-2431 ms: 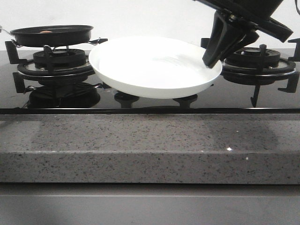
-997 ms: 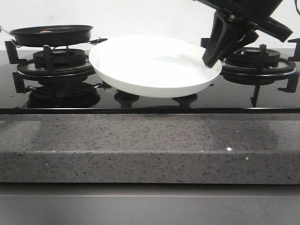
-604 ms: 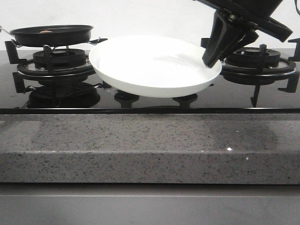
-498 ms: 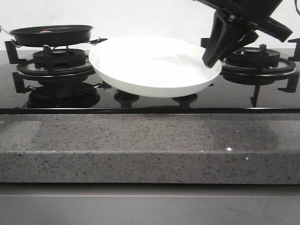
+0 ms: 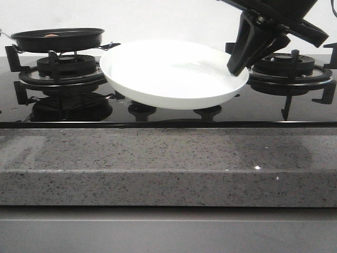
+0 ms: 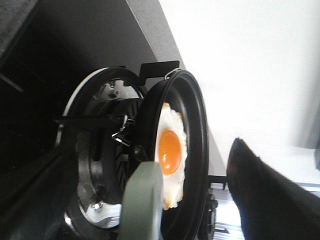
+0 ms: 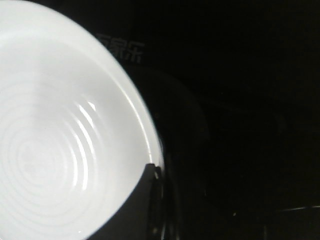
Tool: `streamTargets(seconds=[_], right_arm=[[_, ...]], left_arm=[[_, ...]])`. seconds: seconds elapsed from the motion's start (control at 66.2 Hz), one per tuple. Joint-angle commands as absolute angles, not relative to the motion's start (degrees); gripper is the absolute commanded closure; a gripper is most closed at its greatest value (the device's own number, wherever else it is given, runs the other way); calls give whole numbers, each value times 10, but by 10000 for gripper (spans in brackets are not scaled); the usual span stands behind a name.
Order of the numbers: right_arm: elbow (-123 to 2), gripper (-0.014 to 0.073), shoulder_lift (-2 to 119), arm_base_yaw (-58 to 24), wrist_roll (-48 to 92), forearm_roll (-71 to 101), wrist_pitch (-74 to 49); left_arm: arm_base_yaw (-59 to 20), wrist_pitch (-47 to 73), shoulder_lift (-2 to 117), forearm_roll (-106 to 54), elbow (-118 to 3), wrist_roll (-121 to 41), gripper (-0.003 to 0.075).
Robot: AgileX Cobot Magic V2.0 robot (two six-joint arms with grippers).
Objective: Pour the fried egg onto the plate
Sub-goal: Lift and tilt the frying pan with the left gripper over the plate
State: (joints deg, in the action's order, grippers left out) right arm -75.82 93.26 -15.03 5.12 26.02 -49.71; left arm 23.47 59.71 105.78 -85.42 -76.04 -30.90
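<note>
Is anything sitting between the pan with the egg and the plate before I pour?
Nothing visible blocks the way. The fried egg lies in the black pan over the left burner, and the plate, gripped at its rim by the right tool, is just beside it with only open air between.

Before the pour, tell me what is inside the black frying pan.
The black round frying pan holds one fried egg, white with an orange yolk. A grey-green handle covers the pan's near edge.
</note>
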Motion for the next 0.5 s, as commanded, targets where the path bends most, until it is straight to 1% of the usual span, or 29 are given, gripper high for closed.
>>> streamTargets(seconds=[0.0,0.242,0.483], right_arm=[[-771,660,913,-150,55,276,-477],[-771,660,913,-150,55,276,-477],[-771,660,913,-150,55,276,-477]], left_arm=[[231,621,1034,-912,-778,-313,171],[230,632,1038,-917,-778,-313,277],[230,644,1038,-906,-778,-313,339]])
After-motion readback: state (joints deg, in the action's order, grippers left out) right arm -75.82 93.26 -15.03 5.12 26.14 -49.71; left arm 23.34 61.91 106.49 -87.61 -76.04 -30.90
